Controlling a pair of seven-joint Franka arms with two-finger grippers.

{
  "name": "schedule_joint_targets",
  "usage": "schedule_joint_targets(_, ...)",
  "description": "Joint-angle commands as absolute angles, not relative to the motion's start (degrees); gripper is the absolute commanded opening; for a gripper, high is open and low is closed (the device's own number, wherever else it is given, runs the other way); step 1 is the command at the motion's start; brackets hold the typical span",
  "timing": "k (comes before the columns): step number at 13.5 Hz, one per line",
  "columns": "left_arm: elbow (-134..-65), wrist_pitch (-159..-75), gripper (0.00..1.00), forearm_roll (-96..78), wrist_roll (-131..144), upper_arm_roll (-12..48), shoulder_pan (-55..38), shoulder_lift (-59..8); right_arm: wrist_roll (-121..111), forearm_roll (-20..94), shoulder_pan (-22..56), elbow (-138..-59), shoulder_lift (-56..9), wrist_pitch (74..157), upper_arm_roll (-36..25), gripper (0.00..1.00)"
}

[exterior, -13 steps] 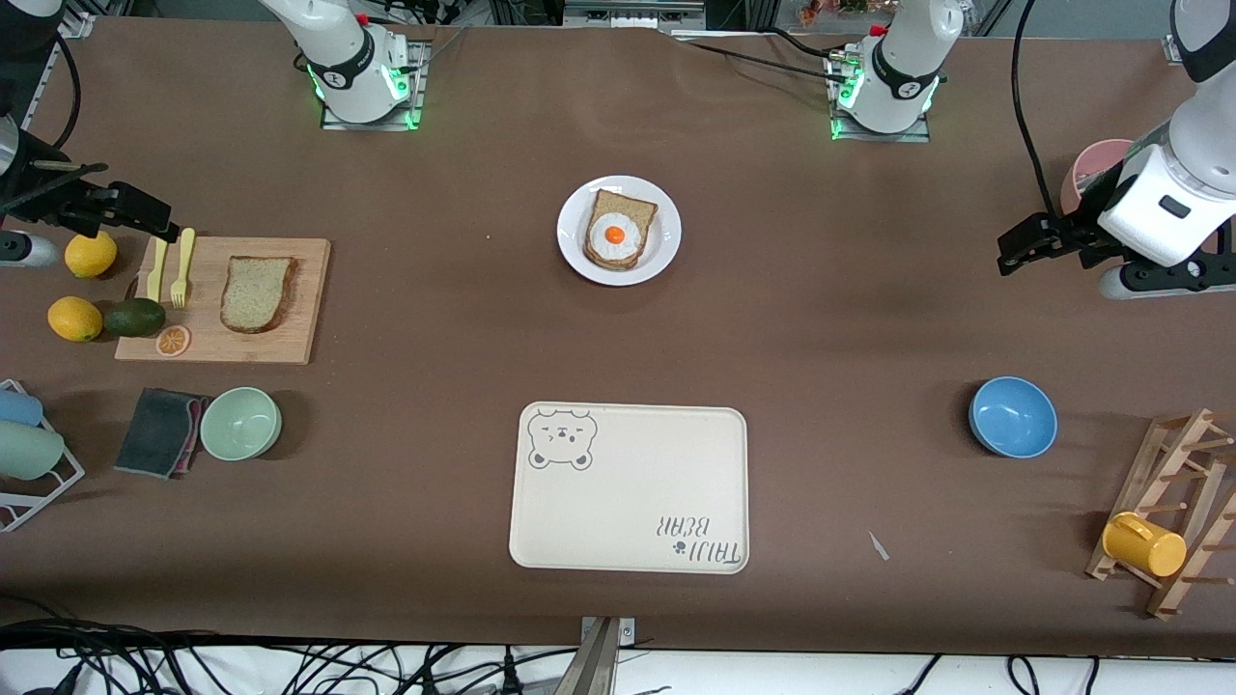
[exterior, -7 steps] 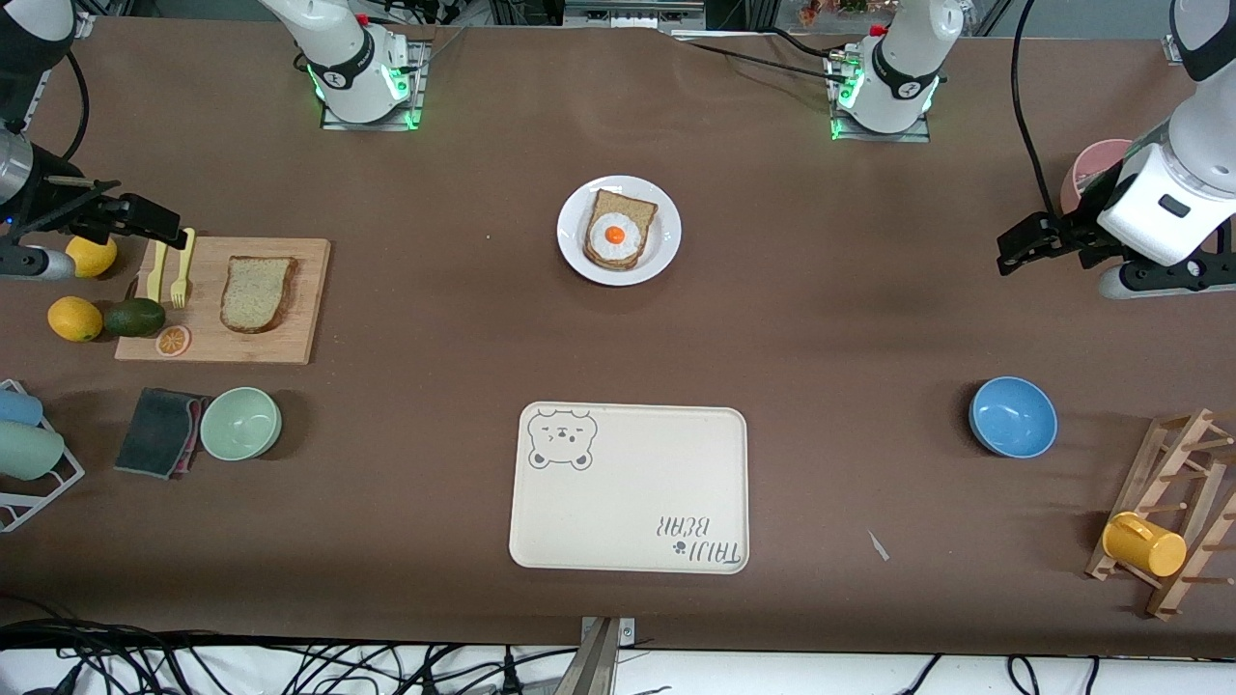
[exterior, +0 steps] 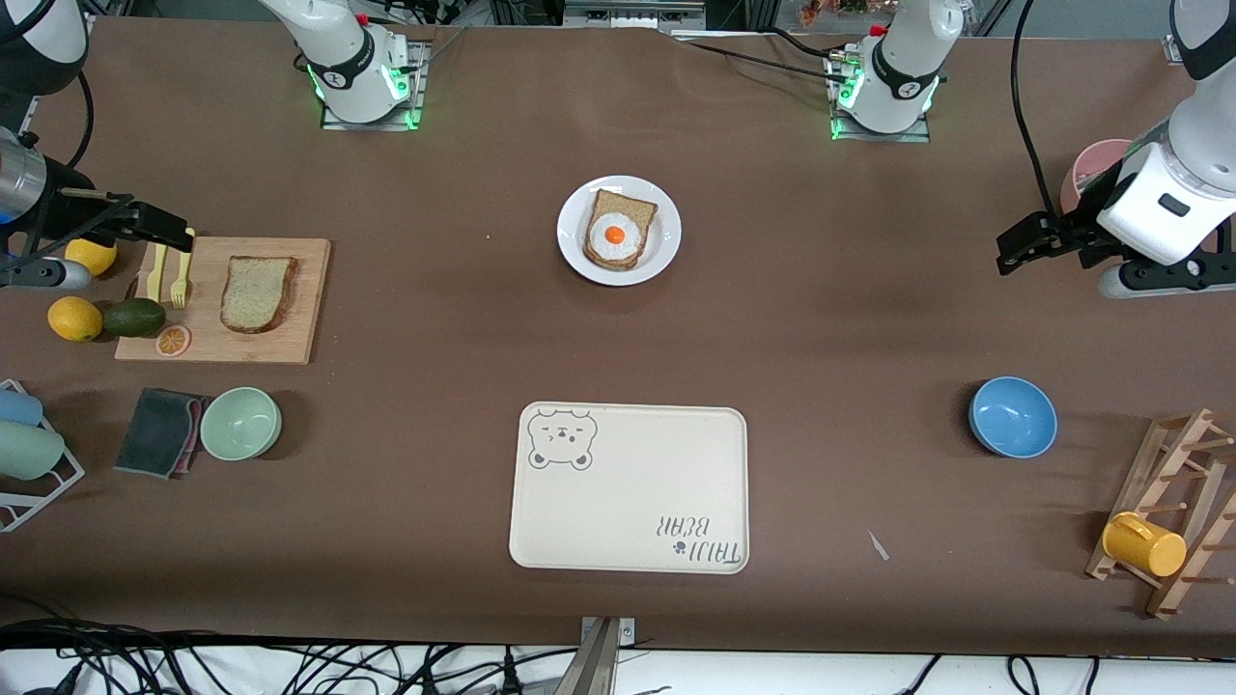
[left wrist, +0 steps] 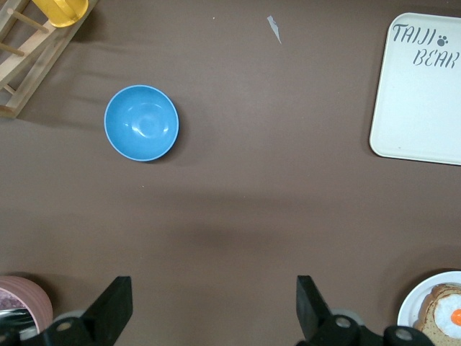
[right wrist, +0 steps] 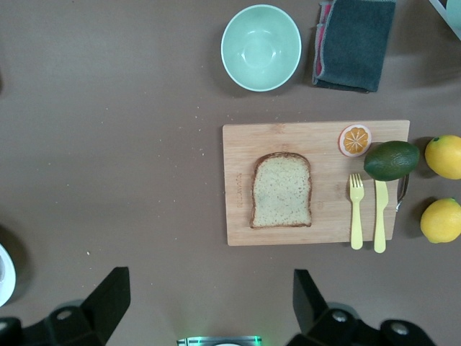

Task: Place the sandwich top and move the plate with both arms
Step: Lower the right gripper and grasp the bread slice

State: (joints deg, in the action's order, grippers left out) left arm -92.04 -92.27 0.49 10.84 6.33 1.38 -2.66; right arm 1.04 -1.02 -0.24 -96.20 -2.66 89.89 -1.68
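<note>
Right now the right gripper (exterior: pixel 159 232), fingers spread and empty, hangs over the end of the cutting board (exterior: pixel 309 290) where the yellow fork (exterior: pixel 180 270) lies. The sandwich top (exterior: pixel 257 292) rests flat mid-board, untouched. To lift it well, the gripper should probably centre over the slice, come down with a finger on each long edge, and close gently so the bread does not buckle; how thick the slice is I cannot quite tell. At mid-table the plate (exterior: pixel 664 253) holds the lower slice and fried egg (exterior: pixel 614 239), farther from the front camera than the bear tray (exterior: pixel 628 487). The left gripper (exterior: pixel 1038 241) waits wide apart over bare table near the pink cup (exterior: pixel 1091 164).
</note>
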Motion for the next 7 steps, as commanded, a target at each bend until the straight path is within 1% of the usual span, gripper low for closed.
schedule_joint_targets(1, -90.5, -91.1, 1.0, 1.8, 11.8, 6.8, 1.3, -3.2, 0.3, -4.0, 0.8, -95.9, -2.5, 89.0, -1.8, 1.0)
schedule_joint_targets(4, -90.5, -91.1, 1.0, 1.8, 11.7, 6.8, 1.3, -3.2, 0.7, -8.5, 2.6, -97.8, -2.5, 89.2, -1.8, 1.0)
schedule_joint_targets(7, -90.5, -91.1, 1.0, 1.8, 11.7, 6.8, 1.3, -3.2, 2.4, -14.0, 4.0, -102.0, -3.0, 92.3, -1.8, 1.0)
